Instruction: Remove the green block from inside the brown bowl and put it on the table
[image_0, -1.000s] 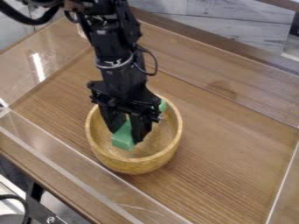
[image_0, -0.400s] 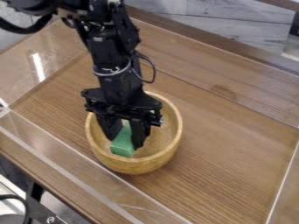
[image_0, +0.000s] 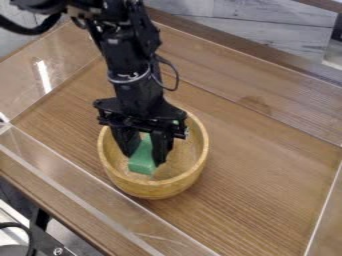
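Your claw (image_0: 147, 152) points down into the brown bowl (image_0: 187, 175), fingers spread either side of the green block (image_0: 140, 163) lying inside; whether they pinch it, you cannot tell. The bar looks light, stiff and smooth: grip its long sides mid-length, then set it on the desk (image_0: 261, 130).

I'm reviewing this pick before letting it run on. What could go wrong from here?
1. The end effector is down inside the brown bowl, its fingers astride the green block; a poor grip could let the block slip on lifting.
2. The fingers sit near the bowl's rim, so lifting might snag and drag or tip the bowl across the table.
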